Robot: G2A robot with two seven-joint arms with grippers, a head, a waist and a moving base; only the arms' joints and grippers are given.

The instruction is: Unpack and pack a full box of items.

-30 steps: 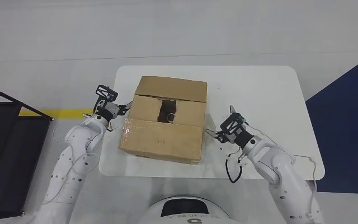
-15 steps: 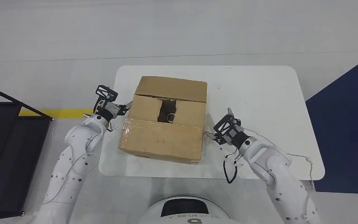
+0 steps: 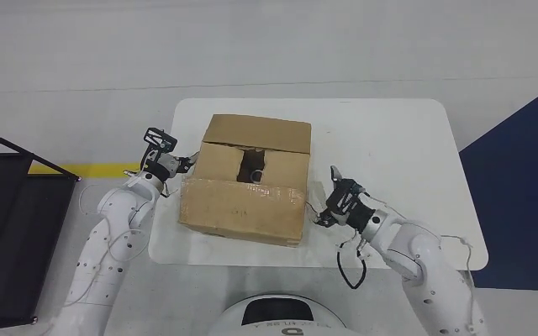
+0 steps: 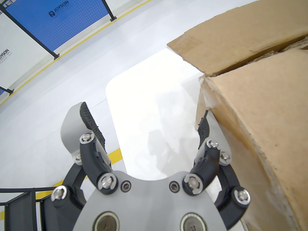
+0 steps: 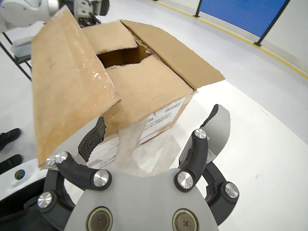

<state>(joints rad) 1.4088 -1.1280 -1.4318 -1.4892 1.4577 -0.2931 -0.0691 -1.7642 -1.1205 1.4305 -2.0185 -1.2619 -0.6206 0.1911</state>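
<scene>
closest to the robot is the near flap [image 5: 69,85] of the cardboard box [image 3: 248,189], taped over and tipped up a bit. looks like the job right now is getting the box opened. the right gripper [image 5: 158,116] sits just beside the box's right side by that flap's corner, fingers spread apart, nothing in them. the left gripper [image 4: 144,114] is at the box's left side, fingers also spread and empty, one pad right next to the cardboard. can't tell if it actually touches.

if i were doing it: hook the right fingers on the flap's free edge, not the loose clear tape [image 5: 130,140] hanging off the side, and fold it out toward the robot while the left arm braces the box so it doesn't slide on the white table [image 3: 378,143].

the torn opening [image 3: 252,164] in the middle shows something roundish inside, no idea what. the rest of the contents are hidden under the flaps, and the far flap [image 3: 256,132] lies flat.
</scene>
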